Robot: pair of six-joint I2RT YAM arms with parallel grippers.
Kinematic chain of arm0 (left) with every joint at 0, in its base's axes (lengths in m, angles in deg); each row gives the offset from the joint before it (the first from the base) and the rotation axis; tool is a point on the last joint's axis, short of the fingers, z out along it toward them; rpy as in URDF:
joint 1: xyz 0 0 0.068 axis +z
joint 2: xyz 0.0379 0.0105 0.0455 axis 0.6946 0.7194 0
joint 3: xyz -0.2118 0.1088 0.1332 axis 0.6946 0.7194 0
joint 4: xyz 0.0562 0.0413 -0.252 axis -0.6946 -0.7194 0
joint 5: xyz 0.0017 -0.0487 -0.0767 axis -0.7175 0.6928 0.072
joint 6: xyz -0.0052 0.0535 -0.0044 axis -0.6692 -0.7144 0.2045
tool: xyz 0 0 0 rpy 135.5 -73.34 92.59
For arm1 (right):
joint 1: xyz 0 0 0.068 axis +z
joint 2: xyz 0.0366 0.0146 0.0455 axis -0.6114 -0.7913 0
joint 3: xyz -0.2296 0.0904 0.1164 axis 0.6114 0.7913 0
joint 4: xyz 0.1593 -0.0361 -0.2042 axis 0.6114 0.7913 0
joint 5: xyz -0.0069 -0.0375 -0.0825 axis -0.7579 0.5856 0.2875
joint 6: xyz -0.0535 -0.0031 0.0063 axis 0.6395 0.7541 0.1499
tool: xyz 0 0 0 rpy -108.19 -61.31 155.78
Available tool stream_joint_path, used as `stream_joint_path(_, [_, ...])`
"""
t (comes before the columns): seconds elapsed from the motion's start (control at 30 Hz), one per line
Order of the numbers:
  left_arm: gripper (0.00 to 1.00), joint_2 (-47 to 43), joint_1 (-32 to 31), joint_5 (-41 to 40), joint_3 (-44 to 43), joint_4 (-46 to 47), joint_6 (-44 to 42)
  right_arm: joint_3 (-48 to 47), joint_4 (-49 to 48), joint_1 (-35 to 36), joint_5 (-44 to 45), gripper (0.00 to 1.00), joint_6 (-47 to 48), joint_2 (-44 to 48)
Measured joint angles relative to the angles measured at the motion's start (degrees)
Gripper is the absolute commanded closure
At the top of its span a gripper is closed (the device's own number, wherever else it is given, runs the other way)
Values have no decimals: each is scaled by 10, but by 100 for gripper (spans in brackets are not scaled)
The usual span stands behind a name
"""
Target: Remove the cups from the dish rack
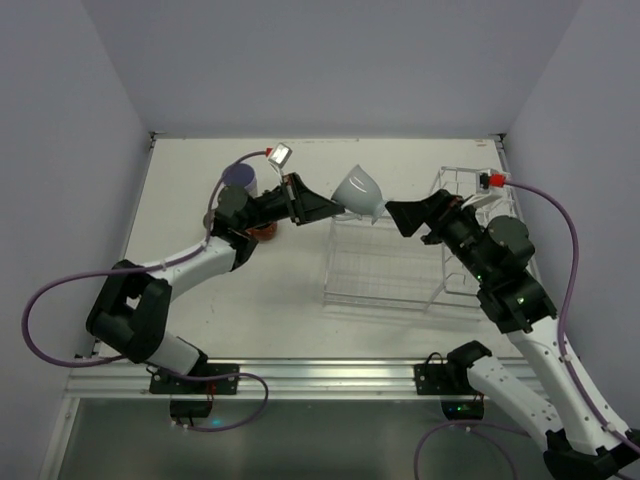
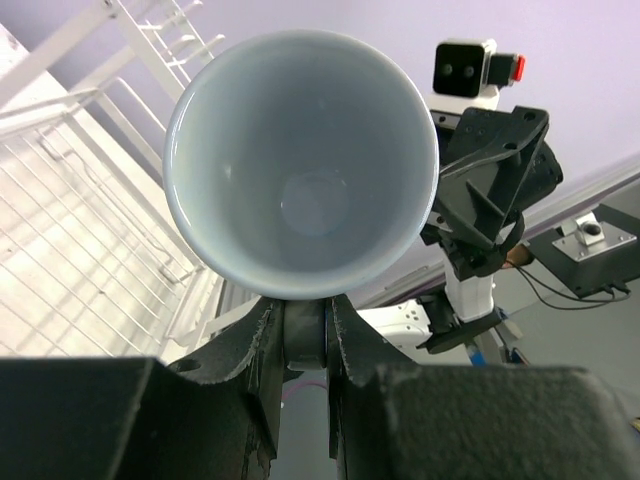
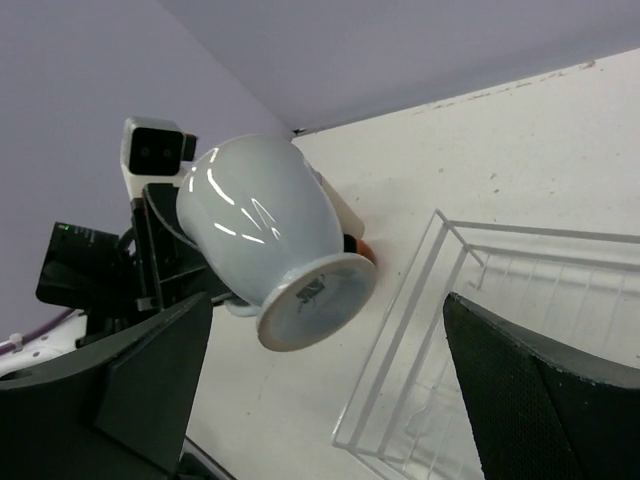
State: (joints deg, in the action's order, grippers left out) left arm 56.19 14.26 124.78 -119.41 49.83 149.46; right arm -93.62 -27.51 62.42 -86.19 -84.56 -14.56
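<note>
My left gripper [image 1: 338, 208] is shut on the handle of the short light blue-grey cup [image 1: 358, 190] and holds it in the air over the left side of the dish rack [image 1: 400, 275]. In the left wrist view the cup [image 2: 300, 165] gapes toward the camera, its handle pinched at the gripper [image 2: 303, 335]. My right gripper [image 1: 397, 217] stands open just right of the cup and apart from it. In the right wrist view the cup's foot [image 3: 318, 298] faces my wide-open gripper [image 3: 330, 390]. The white wire rack [image 3: 450, 350] lies below.
A lavender tumbler [image 1: 240, 178] stands on the table at the back left. An orange-red mug [image 1: 264, 232] sits beside it, mostly hidden under my left arm. The rack's taller basket section [image 1: 470, 200] rises behind my right wrist. Walls close the table on three sides.
</note>
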Motion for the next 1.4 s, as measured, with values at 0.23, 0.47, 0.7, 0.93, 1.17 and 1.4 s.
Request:
stream_joint_path(0.23, [100, -63, 35, 1, 2, -80, -60, 16, 28, 0, 42, 1, 6, 23])
stream_joint_path(0.47, [100, -122, 73, -28, -3, -243, -186, 17, 58, 0, 60, 1, 11, 46])
stream_joint_path(0.7, [100, -134, 106, -82, -15, -394, -297, 27, 78, 0, 69, 1, 15, 75])
stream_joint_path(0.93, [100, -135, 130, -174, -44, -510, -396, 33, 86, 0, 73, 1, 17, 82])
stream_joint_path(1.17, [100, -137, 125, -251, -45, -566, -458, 36, 88, 0, 72, 1, 17, 81])
stream_joint_path(1.4, [100, -130, 83, -341, -45, -591, -502, 50, 84, 0, 69, 1, 16, 81])
